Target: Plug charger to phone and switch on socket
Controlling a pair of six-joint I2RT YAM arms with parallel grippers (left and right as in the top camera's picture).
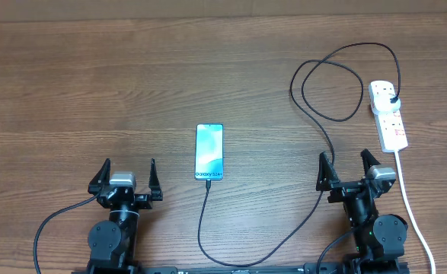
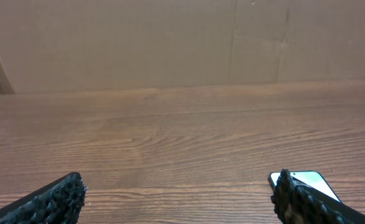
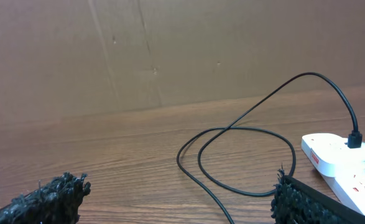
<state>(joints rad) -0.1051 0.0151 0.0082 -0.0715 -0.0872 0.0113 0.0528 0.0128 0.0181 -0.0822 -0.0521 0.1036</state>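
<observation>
The phone [image 1: 209, 152] lies flat mid-table with its screen lit; its corner shows in the left wrist view [image 2: 311, 183]. The black charger cable [image 1: 317, 122] runs from the phone's near end, curves along the front edge, loops at the right and ends in a black plug seated in the white socket strip [image 1: 388, 114]. The cable [image 3: 244, 134] and the strip [image 3: 344, 158] also show in the right wrist view. My left gripper [image 1: 129, 176] is open and empty, left of the phone. My right gripper [image 1: 348, 169] is open and empty, just in front of the strip.
The strip's white cord [image 1: 410, 205] runs down the right side past my right arm to the front edge. A brown cardboard wall [image 2: 170, 37] stands behind the wooden table [image 1: 94, 91].
</observation>
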